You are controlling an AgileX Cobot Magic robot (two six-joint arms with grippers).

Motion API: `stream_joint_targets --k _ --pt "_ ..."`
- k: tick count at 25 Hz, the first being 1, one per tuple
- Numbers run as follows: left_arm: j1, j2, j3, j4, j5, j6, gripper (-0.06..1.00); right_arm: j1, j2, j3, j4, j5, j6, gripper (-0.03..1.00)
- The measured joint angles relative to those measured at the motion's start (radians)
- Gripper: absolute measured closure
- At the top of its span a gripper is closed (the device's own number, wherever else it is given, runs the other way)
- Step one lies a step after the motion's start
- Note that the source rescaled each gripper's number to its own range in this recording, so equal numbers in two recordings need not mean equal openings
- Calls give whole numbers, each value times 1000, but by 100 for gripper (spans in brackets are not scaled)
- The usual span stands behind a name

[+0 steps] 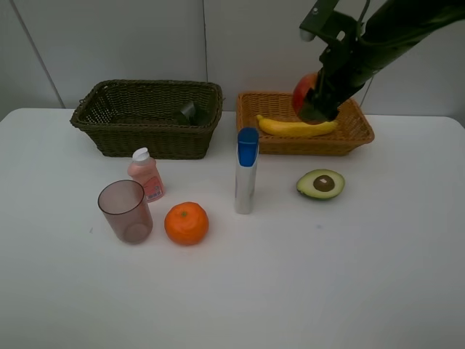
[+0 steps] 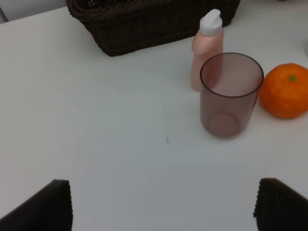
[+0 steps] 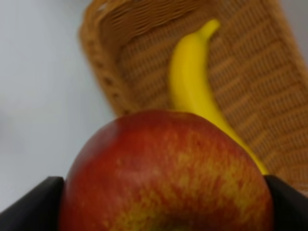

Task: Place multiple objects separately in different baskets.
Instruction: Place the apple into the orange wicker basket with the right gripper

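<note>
Desk (image 1: 363, 291): white and flat; carries both baskets and the loose items.
Dark olive-brown basket (image 1: 152, 142): at the far left of the desk.
Dark green pump bottle (image 1: 188, 113): lies inside the dark olive-brown basket. Only the exterior high view shows it; the left wrist view catches just the basket's outer wall.
Light orange-tan basket (image 1: 320, 145): at the far right, beside the dark one.
Yellow banana (image 1: 294, 129): lies in the light orange-tan basket. It shows in the exterior high and right wrist views.
Red apple (image 3: 168, 173): pinched in the right claw and raised over the light orange-tan basket. It fills the right wrist view, blurred, with the banana below it.
Right claw (image 1: 312, 102): clamped on the red apple, a jaw at each side of the fruit.
Left claw (image 2: 163, 207): jaws spread wide with nothing between them, over bare desk near the cup. It appears in the left wrist view only, not in the exterior high view.
Translucent pinkish-brown cup (image 1: 126, 211): upright on the near left of the desk.
Pink white-capped bottle (image 1: 147, 174): upright, just behind the cup; in the left wrist view it shows partly through the cup's wall.
Orange (image 1: 187, 223): on the desk, just beside the cup.
Silver blue-capped tube (image 1: 246, 171): stands on end mid-desk, cap up.
Avocado half (image 1: 320, 184): cut face up with the pit showing, on the desk in front of the light orange-tan basket.
</note>
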Motion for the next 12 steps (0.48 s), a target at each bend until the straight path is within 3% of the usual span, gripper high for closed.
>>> stream_joint_targets --k 12 --pt "0 0 0 0 0 0 -6 -143 103 0 103 -375 0 25"
